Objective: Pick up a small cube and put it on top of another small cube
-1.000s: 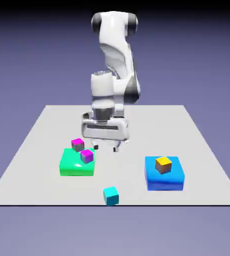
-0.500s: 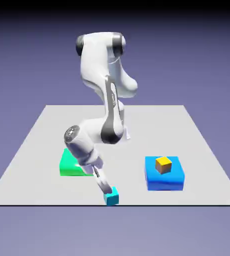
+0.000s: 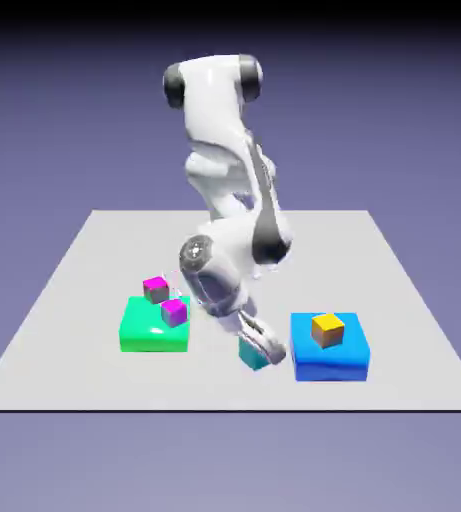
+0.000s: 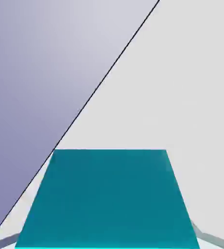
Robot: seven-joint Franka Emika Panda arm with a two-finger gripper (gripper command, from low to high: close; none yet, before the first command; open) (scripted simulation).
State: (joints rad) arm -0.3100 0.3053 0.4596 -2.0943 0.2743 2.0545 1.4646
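Note:
My gripper (image 3: pixel 257 353) is shut on a small teal cube (image 3: pixel 251 354) and holds it just above the table, between the green block and the blue block. In the hand view the teal cube (image 4: pixel 109 199) fills the lower half, with grey fingertips (image 4: pixel 215 239) showing only at its bottom corners. A small orange cube (image 3: pixel 327 329) sits on the large blue block (image 3: pixel 330 357) at the exterior view's right. One small magenta cube (image 3: pixel 174 311) sits on the large green block (image 3: pixel 154 333), and another magenta cube (image 3: pixel 155 289) stands just behind it.
The grey table (image 3: pixel 394 300) ends at a front edge close below the blocks. In the hand view the table edge (image 4: pixel 104 82) runs diagonally, with backdrop to its left.
The arm swung from behind the green block to the teal cube at the front edge, shut on it, and has carried it up and to the exterior view's right.

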